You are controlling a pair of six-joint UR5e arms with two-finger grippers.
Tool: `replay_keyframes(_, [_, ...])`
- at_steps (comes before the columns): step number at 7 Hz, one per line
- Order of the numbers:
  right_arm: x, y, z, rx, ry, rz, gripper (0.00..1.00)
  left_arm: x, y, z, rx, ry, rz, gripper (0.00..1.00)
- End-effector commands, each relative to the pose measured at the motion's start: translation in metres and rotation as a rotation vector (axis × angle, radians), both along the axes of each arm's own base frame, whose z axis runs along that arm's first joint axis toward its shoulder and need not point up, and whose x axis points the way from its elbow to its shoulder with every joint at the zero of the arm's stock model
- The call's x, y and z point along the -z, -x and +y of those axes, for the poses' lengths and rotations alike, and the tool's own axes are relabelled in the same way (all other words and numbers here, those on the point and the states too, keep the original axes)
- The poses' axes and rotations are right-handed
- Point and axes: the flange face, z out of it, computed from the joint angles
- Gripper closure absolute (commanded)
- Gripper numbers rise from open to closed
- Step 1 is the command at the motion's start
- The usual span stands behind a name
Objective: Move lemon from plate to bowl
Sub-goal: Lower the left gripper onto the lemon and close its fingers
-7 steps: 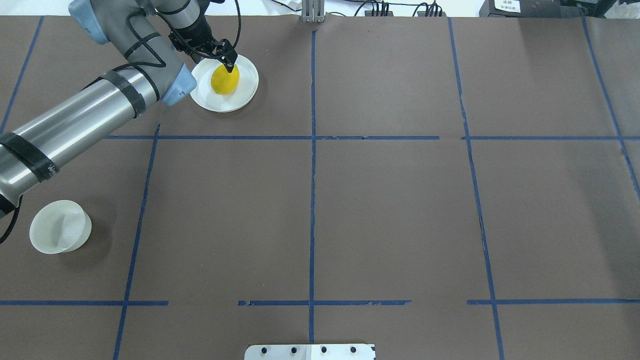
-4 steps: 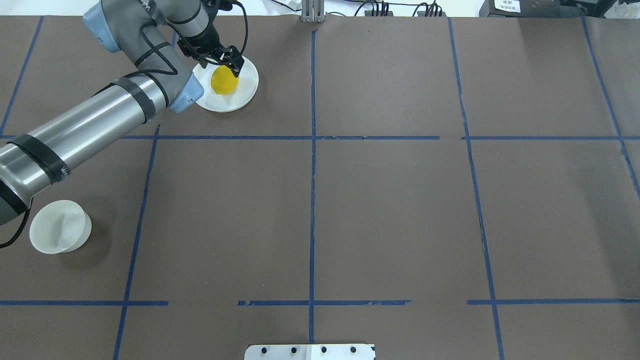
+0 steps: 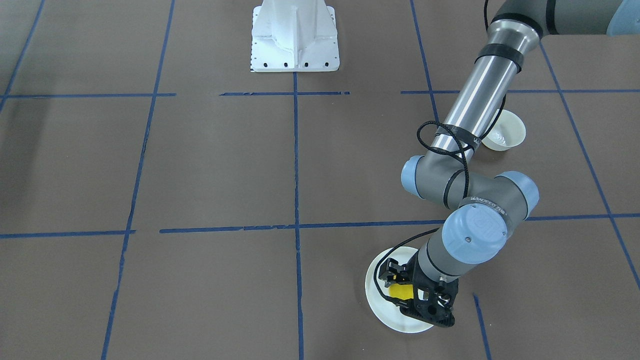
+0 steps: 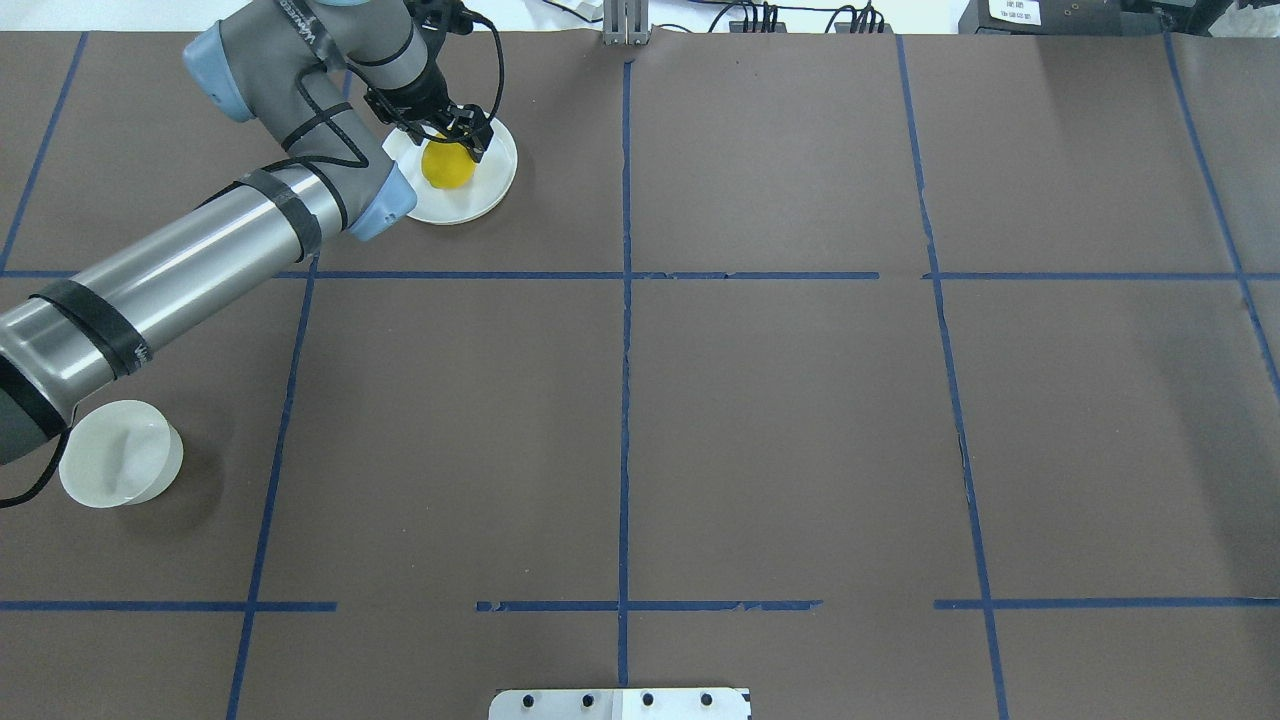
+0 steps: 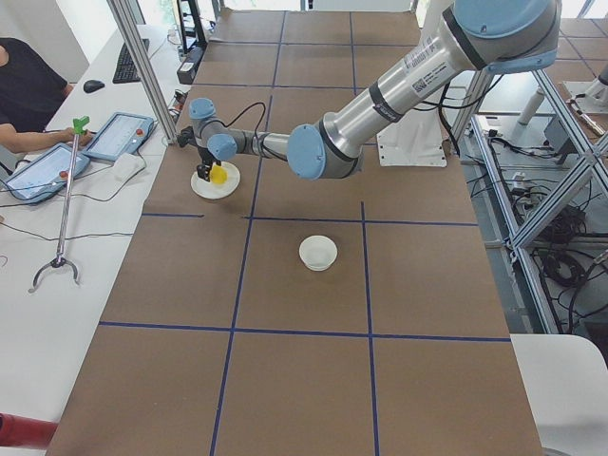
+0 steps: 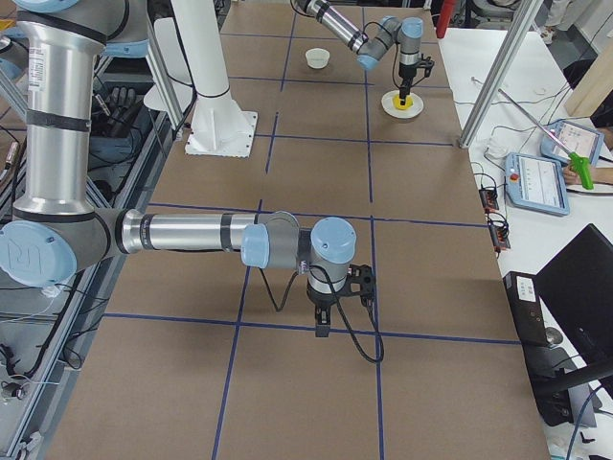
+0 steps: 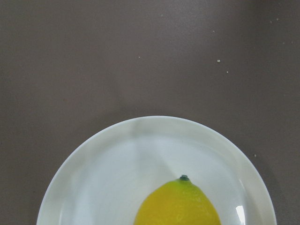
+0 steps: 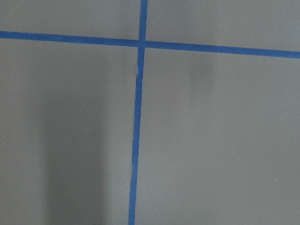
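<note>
The yellow lemon lies on the flat white plate at the table's far left. My left gripper is low over the plate, open, with one finger on each side of the lemon's far part. The front-facing view shows the lemon between the black fingers on the plate. The left wrist view shows the lemon's green tip end resting on the plate. The deep white bowl stands empty at the near left. My right gripper shows only in the exterior right view; I cannot tell its state.
My left arm's forearm stretches over the table between the bowl and the plate. A white base plate sits at the near edge. Blue tape lines cross the brown table. The right wrist view shows only table and tape.
My left gripper has moved a little right and lower over the plate, and its fingers now cover more of the lemon. The lemon, plate and bowl have not moved.
</note>
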Motion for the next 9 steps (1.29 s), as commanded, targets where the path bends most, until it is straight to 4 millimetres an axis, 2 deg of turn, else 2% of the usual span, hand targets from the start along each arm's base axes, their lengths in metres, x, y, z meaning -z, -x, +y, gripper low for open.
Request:
replay_keyframes(1, [0.0, 0.0, 0.0, 0.0, 0.001, 0.0, 0.0, 0.0, -0.002, 0.001, 0.004, 0.006, 0.002, 0.09])
replay_keyframes(2, [0.0, 0.0, 0.0, 0.0, -0.001, 0.0, 0.0, 0.0, -0.002, 0.001, 0.005, 0.008, 0.002, 0.05])
replay_keyframes(5, [0.0, 0.0, 0.0, 0.0, -0.001, 0.0, 0.0, -0.001, -0.002, 0.001, 0.006, 0.01, 0.002, 0.04])
replay_keyframes(7, [0.0, 0.0, 0.0, 0.0, -0.001, 0.0, 0.0, -0.011, -0.01, 0.005, 0.016, 0.02, 0.014, 0.06])
replay_keyframes(9, [0.0, 0.0, 0.0, 0.0, 0.001, 0.0, 0.0, -0.012, -0.012, 0.006, 0.015, 0.023, 0.014, 0.1])
